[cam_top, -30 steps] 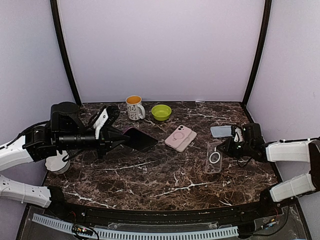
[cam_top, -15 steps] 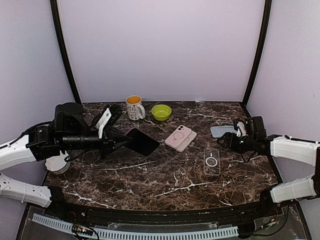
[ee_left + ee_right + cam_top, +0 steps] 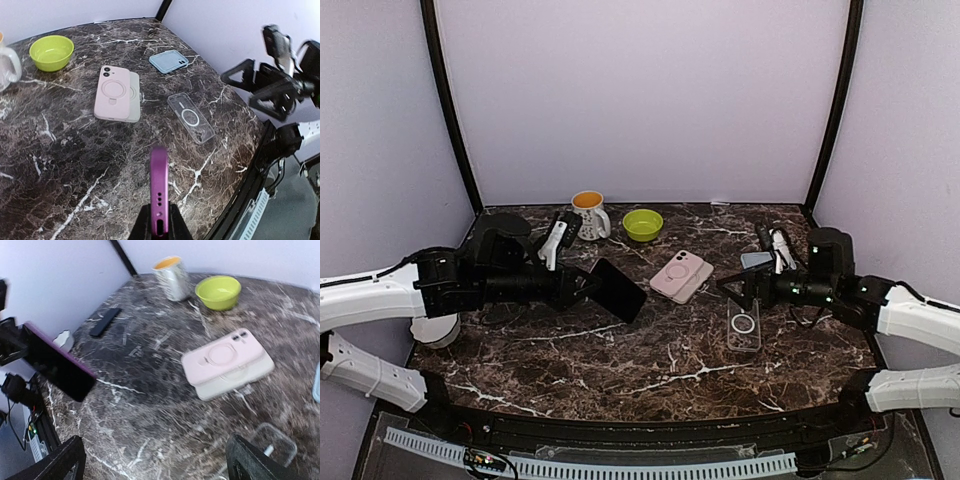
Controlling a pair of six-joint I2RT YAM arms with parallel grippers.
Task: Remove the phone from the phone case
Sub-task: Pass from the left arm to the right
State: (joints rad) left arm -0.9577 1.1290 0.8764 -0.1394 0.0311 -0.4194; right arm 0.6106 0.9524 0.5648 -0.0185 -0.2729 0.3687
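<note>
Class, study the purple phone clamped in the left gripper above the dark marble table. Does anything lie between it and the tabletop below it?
Nothing visible does. The purple phone, in the left gripper, hangs over a bare patch of dark marble table; the clear plastic phone case and pink phone case lie to its right.

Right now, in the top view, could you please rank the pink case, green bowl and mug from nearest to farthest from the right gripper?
1. Pink case, mid-table, just left of the right gripper.
2. Green bowl, farther back and left.
3. Mug, at the back, left of the bowl.
</note>
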